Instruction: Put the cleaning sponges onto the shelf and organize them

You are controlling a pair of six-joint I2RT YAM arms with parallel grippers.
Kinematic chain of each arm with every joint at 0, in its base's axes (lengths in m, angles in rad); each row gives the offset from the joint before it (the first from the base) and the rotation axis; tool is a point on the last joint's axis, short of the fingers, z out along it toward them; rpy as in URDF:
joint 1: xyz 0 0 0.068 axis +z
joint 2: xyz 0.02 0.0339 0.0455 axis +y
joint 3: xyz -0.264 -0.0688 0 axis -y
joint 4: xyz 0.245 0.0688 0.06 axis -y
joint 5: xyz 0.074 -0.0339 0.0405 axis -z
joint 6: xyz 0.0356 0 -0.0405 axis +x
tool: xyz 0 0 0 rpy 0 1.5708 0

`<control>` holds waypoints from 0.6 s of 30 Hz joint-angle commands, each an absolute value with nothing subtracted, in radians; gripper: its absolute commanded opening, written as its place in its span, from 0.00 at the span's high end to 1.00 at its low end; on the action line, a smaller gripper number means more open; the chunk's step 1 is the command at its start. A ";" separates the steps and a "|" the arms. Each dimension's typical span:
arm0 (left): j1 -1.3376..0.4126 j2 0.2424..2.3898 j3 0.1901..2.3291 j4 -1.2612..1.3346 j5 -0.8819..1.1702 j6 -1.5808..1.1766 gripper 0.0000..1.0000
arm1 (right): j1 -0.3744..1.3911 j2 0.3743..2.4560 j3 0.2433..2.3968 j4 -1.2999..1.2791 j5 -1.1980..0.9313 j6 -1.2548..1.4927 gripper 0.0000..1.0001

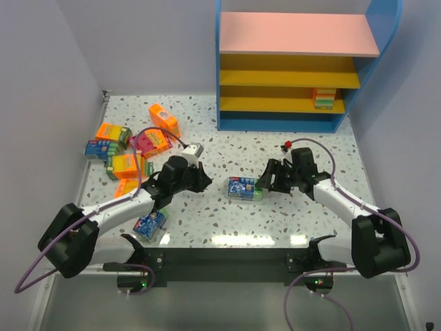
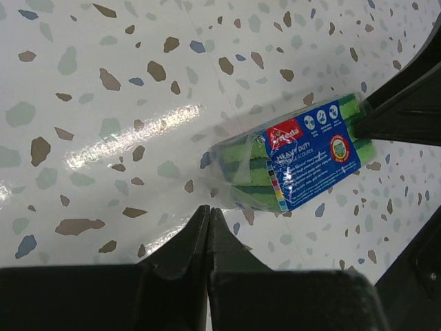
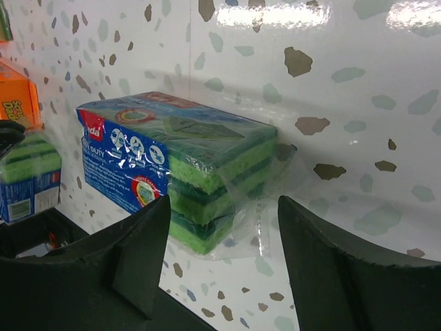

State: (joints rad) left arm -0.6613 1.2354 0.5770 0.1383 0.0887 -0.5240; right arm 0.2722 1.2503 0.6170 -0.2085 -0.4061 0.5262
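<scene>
Item: blue sponge pack, green sponges under slack clear film, laid flat on the speckled desk at the centre of the overhead view, between the two hands. State of the right hand: fingers set wide apart and brought up to one short end of the pack. Nothing is gripped, though one finger appears to touch the film in the left wrist view. State of the left hand: fingers pressed together, empty, near the pack's other end. Remaining stock: orange, magenta and blue packs are heaped at the left of the overhead frame, with a second blue pack at the lower left by the arm. At the upper right the shelf is seen, a stack of packs already lodged on a yellow tier. Hazards noted: a grip taken on loose film alone could slip in the lift. The pack could be shoved along the glossy desk by a closing finger. The left hand could be struck. A tilted pack could be snagged at the low tier opening.
</scene>
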 commanded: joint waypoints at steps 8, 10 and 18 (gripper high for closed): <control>-0.664 1.459 0.672 0.412 0.250 -0.574 1.00 | 0.301 1.298 0.597 -0.058 -0.399 0.566 0.42; -0.672 1.505 0.683 0.443 0.267 -0.583 1.00 | 0.301 1.304 0.592 -0.051 -0.402 0.569 0.44; -0.709 1.598 0.683 0.561 0.339 -0.644 1.00 | 0.302 1.338 0.578 -0.006 -0.457 0.584 0.53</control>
